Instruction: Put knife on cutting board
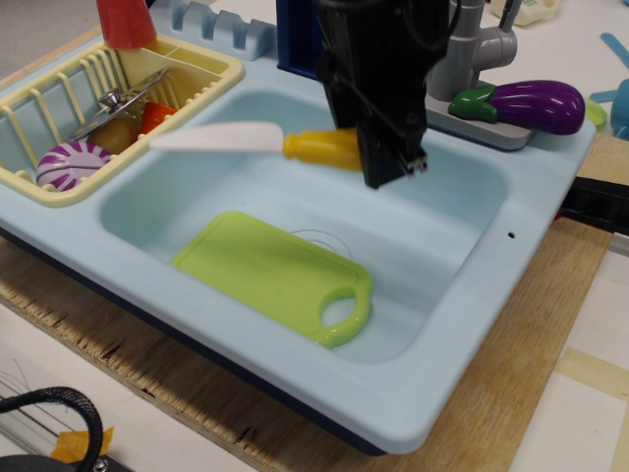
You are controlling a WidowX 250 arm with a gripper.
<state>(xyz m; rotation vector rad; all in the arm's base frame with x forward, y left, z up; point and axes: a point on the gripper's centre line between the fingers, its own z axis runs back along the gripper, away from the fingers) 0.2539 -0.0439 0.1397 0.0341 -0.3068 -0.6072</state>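
The knife (251, 140) has a long white blade and a yellow-orange handle. It hangs level in the air over the sink basin, blade pointing left. My black gripper (381, 157) is shut on the end of the handle. The lime-green cutting board (265, 270) lies flat on the sink floor, below and to the left of the gripper, with its loop handle at the front right corner.
The light blue sink (462, 324) rests on a wooden board. A yellow dish rack (211, 84) at the left holds a metal lid, a purple-white toy and a red item. A grey faucet (462, 49) and a purple eggplant (536, 103) are at the back right.
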